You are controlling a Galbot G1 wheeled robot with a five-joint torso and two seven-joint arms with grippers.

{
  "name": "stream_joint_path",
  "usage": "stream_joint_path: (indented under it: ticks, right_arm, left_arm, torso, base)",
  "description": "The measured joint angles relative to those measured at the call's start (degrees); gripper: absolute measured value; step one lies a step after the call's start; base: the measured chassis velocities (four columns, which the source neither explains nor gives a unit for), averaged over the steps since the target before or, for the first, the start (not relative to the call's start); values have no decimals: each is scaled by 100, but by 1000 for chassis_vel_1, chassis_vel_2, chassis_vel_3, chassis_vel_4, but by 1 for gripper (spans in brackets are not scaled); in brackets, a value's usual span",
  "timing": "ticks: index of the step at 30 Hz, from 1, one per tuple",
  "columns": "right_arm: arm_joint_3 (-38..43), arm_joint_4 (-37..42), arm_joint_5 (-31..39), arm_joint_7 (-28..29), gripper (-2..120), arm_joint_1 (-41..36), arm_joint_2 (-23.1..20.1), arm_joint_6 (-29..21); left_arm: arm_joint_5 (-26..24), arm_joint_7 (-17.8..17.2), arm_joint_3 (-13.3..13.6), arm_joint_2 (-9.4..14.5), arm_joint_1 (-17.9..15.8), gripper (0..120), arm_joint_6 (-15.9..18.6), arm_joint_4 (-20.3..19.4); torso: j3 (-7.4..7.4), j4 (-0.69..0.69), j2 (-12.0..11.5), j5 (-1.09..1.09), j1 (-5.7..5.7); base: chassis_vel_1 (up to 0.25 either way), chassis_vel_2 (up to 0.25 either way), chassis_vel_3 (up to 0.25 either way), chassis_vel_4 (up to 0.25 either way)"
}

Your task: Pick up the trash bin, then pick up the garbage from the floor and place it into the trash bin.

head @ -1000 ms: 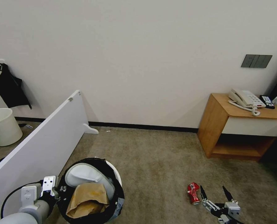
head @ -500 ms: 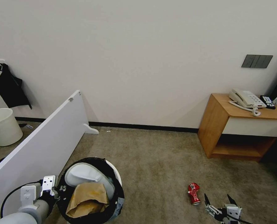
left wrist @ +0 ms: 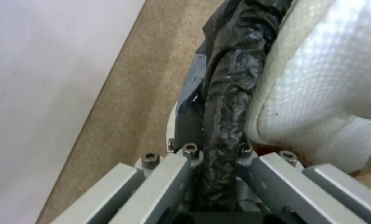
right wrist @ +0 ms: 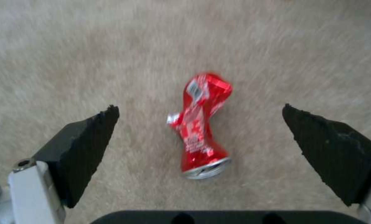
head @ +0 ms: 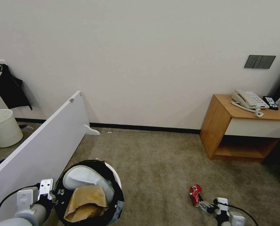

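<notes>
The left gripper (head: 56, 196) holds the trash bin (head: 116, 175) at the lower left of the head view, its jaws clamped on the black bag (left wrist: 227, 93) folded over the rim; the left wrist view shows the crumpled bag edge pinched between the two grey fingers (left wrist: 169, 174). The bin sits just beside a long white board (head: 42, 147) that leans along the carpet (head: 158, 163) toward the wall. Inside the bin lie a white slipper (head: 86, 180) and, in front of it, a crumpled brown paper bag; the slipper's textured white side (left wrist: 318, 93) presses against the bag near the gripper.

The right gripper (head: 205, 205) is low over the carpet at the lower right of the head view, just beside a crushed red can (head: 195, 194). In the right wrist view its jaws stand wide apart, one black fingertip (right wrist: 88, 146) on each side of the can (right wrist: 200, 124), neither touching it. The can lies on its side on the carpet, dented in the middle, its open silver end toward the wrist.

Farther back, a cream bucket (head: 3, 127) stands by the wall at the left, with a black bag (head: 11, 88) hanging above it. At the right a wooden side table (head: 227, 125) carries a telephone (head: 248, 100) near its back edge
</notes>
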Motion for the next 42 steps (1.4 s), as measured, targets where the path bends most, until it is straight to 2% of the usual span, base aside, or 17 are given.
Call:
stream_joint_path:
  ticks: [2, 5, 12, 32, 36, 38, 39, 42]
  right_arm:
    - [-62, -161, -16, -13, 100, 104, 5, 6]
    - [-357, -809, -158, -51, 100, 539, 15, 38]
    - [-566, -1307, -270, 25, 100, 946, 95, 31]
    - [-490, -1598, -219, 37, 99, 1140, 92, 0]
    - [-524, -1804, -109, -8, 90, 1284, 127, 2]
    - [-560, -1917, -59, -25, 80, 1365, 141, 3]
    - [-560, -1917, -59, -25, 80, 1365, 141, 3]
    - [-618, -2058, -26, -37, 64, 1464, 137, 3]
  left_arm:
    - [4, -1, -12, -7, 14, 0, 0, -13]
    - [15, -19, -57, -35, 71, 0, 3, -37]
    - [27, -23, -66, -75, 84, 0, 3, -51]
    - [9, -39, -70, -52, 66, 0, 3, -65]
    - [5, -41, -67, -52, 60, 0, 3, -69]
    - [-4, -41, -66, -46, 53, 0, 4, -71]
    - [-4, -41, -66, -46, 53, 0, 4, -71]
    - [-21, -43, -69, -32, 37, 0, 3, -71]
  torso:
    - [0, -1, 0, 0, 0]
    - [0, -2, 0, -1, 0]
    - [0, -1, 0, -1, 0]
    - [0, -2, 0, -1, 0]
    - [0, -1, 1, -1, 0]
    - [0, -1, 1, 0, 0]
    - [0, -1, 1, 0, 0]
    - [0, -1, 1, 0, 0]
  base:
    - [0, 0, 0, 0]
    - [0, 0, 0, 0]
    - [0, 0, 0, 0]
    - [0, 0, 0, 0]
    - [0, 0, 0, 0]
    - [0, 0, 0, 0]
    - [0, 0, 0, 0]
    - [0, 0, 0, 0]
